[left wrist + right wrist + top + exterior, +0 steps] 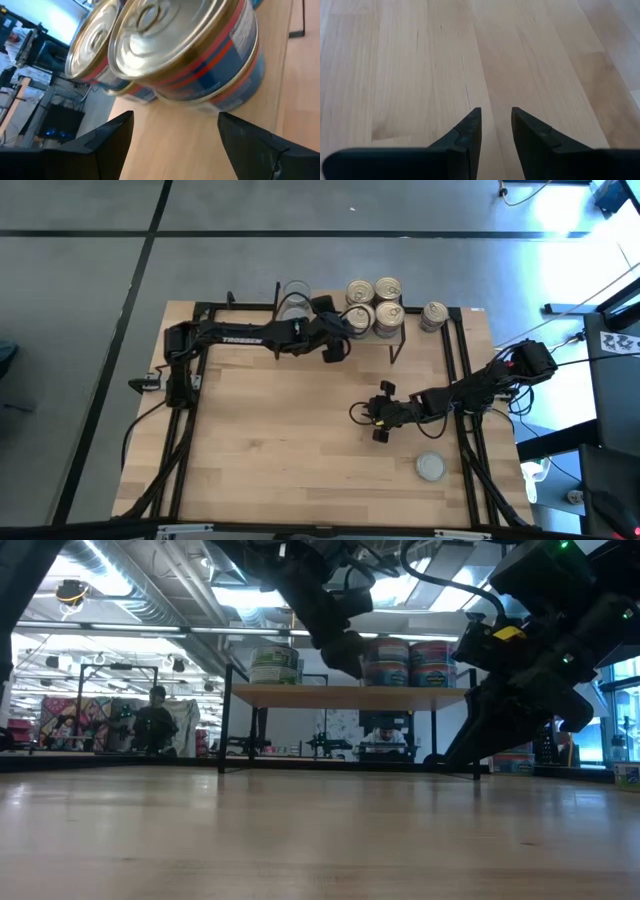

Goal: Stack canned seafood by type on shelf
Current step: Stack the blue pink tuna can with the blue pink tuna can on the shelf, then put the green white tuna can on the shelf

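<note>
The shelf (400, 330) stands at the table's far edge. Gold-lidded cans of seafood (374, 303) stand on its right half in stacks (185, 45), and silver-lidded cans stand on its left end. My left gripper (345, 332) hovers open over the shelf just left of the gold cans, with only bare shelf wood between its fingers (175, 125). My right gripper (378, 420) hangs low over the table's middle right, its fingers a narrow gap apart and nothing between them (496, 112).
One can (433, 315) stands on the table just right of the shelf. A silver-lidded can (431, 467) sits near the table's front right corner. The shelf's black legs (225, 725) reach down to the table. Bare wood lies left of and in front of the right gripper.
</note>
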Available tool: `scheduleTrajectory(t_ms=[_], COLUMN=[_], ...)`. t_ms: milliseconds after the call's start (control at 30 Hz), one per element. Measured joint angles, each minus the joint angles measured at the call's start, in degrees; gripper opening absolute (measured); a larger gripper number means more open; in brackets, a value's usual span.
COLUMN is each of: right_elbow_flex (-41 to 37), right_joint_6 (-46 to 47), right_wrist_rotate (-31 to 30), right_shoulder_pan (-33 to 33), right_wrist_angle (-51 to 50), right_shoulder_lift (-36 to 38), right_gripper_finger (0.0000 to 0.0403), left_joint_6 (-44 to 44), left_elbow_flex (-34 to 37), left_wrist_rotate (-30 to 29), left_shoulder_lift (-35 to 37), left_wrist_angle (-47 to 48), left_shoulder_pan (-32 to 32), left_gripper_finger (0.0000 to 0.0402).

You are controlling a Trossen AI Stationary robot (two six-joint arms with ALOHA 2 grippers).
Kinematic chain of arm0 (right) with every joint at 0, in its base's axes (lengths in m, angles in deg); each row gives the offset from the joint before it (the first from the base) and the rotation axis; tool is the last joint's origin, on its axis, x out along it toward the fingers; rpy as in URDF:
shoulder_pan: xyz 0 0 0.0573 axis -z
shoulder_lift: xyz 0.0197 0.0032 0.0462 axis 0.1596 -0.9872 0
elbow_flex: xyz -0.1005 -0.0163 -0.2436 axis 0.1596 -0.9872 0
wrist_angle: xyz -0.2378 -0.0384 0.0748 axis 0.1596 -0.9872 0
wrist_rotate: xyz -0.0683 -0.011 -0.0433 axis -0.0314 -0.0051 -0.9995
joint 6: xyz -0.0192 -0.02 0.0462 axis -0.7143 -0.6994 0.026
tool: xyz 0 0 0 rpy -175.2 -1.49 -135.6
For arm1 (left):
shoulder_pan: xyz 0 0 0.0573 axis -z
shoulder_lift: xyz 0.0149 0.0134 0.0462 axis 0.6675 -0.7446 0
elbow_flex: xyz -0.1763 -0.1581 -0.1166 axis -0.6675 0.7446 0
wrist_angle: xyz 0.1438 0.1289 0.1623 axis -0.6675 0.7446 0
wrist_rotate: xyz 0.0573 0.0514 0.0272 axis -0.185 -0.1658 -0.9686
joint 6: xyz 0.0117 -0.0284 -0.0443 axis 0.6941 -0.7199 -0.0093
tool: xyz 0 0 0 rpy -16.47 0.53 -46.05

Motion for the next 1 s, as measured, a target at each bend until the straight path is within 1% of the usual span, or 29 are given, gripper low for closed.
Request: scheduleTrajectory(t_ms=[167, 267, 400, 500, 633, 733, 900, 933, 1000], right_elbow_flex=[0.3, 1.5, 2.8, 3.5, 3.6, 3.7, 3.7, 3.7, 3.7], right_joint_6=[0.0, 0.0, 0.1, 1.3, 3.5, 6.0, 10.1, 10.8, 11.9], right_wrist_rotate=[0.0, 0.7, 1.7, 2.7, 5.9, 8.5, 10.5, 10.6, 11.0], right_shoulder_pan=[0.0, 0.0, 0.0, 0.0, 0.0, 0.0, 0.0, 0.0, 0.0], right_wrist_angle=[-0.9, -4.5, -12.4, -17.9, -24.5, -29.3, -37.1, -38.4, -41.9], right_shoulder_lift=[0.2, 2.1, 6.4, 10.3, 15.6, 19.2, 23.5, 24.1, 25.0], right_gripper_finger=[0.0106, 0.0106, 0.0106, 0.0106, 0.0106, 0.0106, 0.0106, 0.0106, 0.0106], left_joint_6=[-1.8, -4.9, -11.4, -18.0, -24.8, -27.2, -29.9, -30.5, -31.5], left_elbow_flex=[0.0, 0.0, 0.0, 0.0, 3.1, 7.2, 14.9, 16.3, 19.2], left_wrist_rotate=[-2.1, -2.1, -2.1, -2.2, -2.2, -2.1, -1.5, 0.1, 5.5], left_shoulder_lift=[2.5, 5.5, 8.5, 9.2, 9.4, 9.4, 9.3, 9.3, 9.3], left_wrist_angle=[2.6, 6.1, 12.8, 18.9, 21.2, 18.5, 8.7, 6.9, 3.4], left_shoulder_pan=[3.2, 6.5, 10.9, 13.9, 18.0, 21.1, 25.0, 25.6, 26.2], left_gripper_finger=[0.0288, 0.0288, 0.0288, 0.0288, 0.0288, 0.0288, 0.0288, 0.0288, 0.0288])
